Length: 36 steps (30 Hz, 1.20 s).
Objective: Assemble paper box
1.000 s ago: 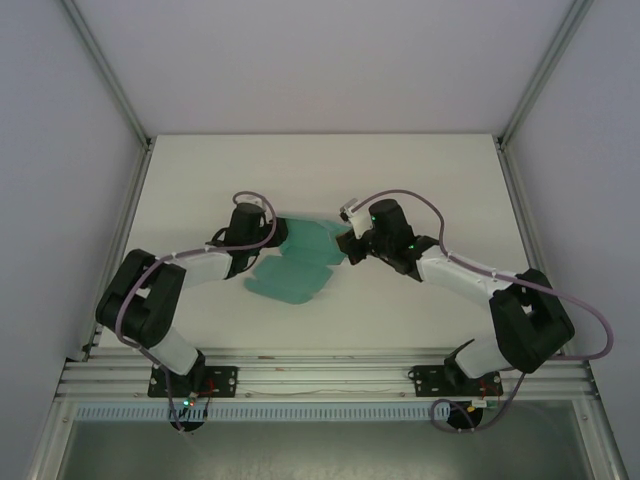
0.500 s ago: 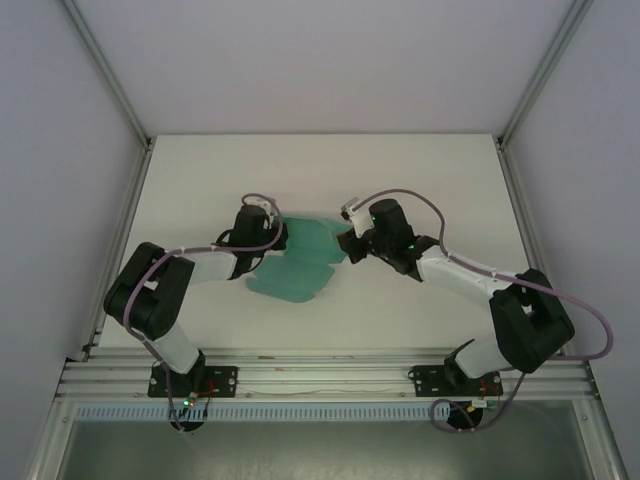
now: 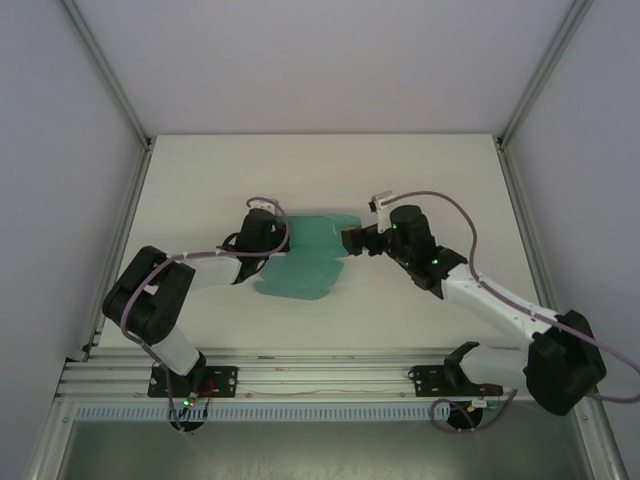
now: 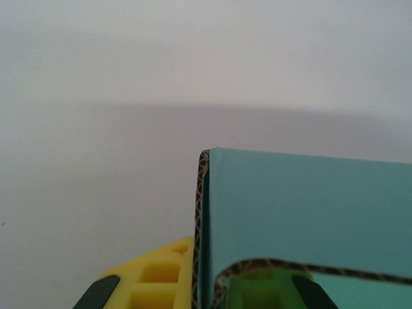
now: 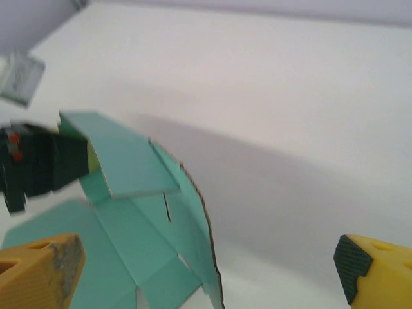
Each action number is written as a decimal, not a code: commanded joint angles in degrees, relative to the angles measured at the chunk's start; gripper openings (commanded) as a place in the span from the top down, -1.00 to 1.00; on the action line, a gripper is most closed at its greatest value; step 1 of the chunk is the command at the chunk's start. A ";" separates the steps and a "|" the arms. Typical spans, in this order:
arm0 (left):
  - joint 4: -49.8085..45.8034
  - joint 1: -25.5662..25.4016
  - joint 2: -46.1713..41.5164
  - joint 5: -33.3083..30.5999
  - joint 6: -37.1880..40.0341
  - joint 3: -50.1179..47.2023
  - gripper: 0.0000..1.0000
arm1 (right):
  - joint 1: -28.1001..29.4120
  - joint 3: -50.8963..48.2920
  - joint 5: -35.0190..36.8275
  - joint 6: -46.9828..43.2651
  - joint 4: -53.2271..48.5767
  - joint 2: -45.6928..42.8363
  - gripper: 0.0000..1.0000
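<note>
The paper box (image 3: 305,258) is a teal die-cut card sheet, partly folded, lying mid-table with its flaps raised. My left gripper (image 3: 274,242) is shut on the sheet's left flap. In the left wrist view the flap's corrugated edge (image 4: 201,219) stands upright, pinched between the yellow finger (image 4: 154,277) and the other finger behind the card. My right gripper (image 3: 350,240) stands open just off the sheet's right edge, touching nothing. In the right wrist view its two fingertips (image 5: 38,270) spread wide, with the paper box (image 5: 129,212) ahead and the left gripper (image 5: 45,164) holding the far flap.
The white table (image 3: 420,170) is bounded by metal frame posts (image 3: 120,110) at left and right and a rail (image 3: 320,375) along the near edge, where both arm bases sit. Bare tabletop lies behind and in front of the sheet.
The right gripper let go of the sheet's right edge, opened wide and drew back to the right. The left gripper closed on the left flap and shifted slightly rightward.
</note>
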 commanded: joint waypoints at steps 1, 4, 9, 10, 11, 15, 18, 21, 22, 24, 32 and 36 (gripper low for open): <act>-0.12 -0.88 -2.39 -3.61 0.32 -1.60 1.00 | -0.28 -0.70 7.61 3.62 1.97 -2.10 -0.99; 0.33 -1.04 -2.96 -3.17 -0.34 -2.39 1.00 | -0.72 1.75 10.82 4.73 -0.21 -0.66 -0.99; -0.77 -1.39 -4.05 -3.49 -0.73 -2.50 1.00 | -1.34 5.52 6.25 3.35 -2.58 6.31 -0.99; -0.74 -1.49 -4.35 -3.29 -0.72 -2.65 1.00 | -1.28 6.04 4.13 2.78 -2.54 7.82 -0.99; -0.68 -1.63 -4.61 -3.27 -0.79 -2.77 1.00 | -1.33 6.50 2.53 2.52 -2.41 9.20 -0.99; -1.73 -1.81 -4.98 -3.70 -1.14 -2.44 1.00 | -0.97 8.47 -1.20 2.23 -1.25 14.61 -0.99; -2.50 -2.10 -4.91 -4.10 -1.58 -2.04 1.00 | 0.74 9.94 -0.04 1.41 -0.22 17.91 -0.99; -2.18 -2.94 -4.71 -4.44 -1.23 -2.10 1.00 | 2.53 10.87 5.88 2.69 2.38 20.47 -0.99; -2.20 -3.28 -4.66 -4.92 -1.11 -2.05 1.00 | 3.12 11.06 8.91 3.83 3.49 21.21 -0.99; -2.58 -3.87 -4.64 -6.05 -1.13 -1.87 1.00 | 4.33 11.80 16.67 7.65 5.27 22.93 -0.99; -4.33 -5.35 -5.51 -9.27 -1.80 -1.25 1.00 | 9.08 13.16 33.53 15.51 10.28 27.51 -0.99; -6.16 -5.35 -5.78 -11.84 -3.38 -0.73 1.00 | 9.56 12.26 32.99 14.20 8.16 25.23 -0.99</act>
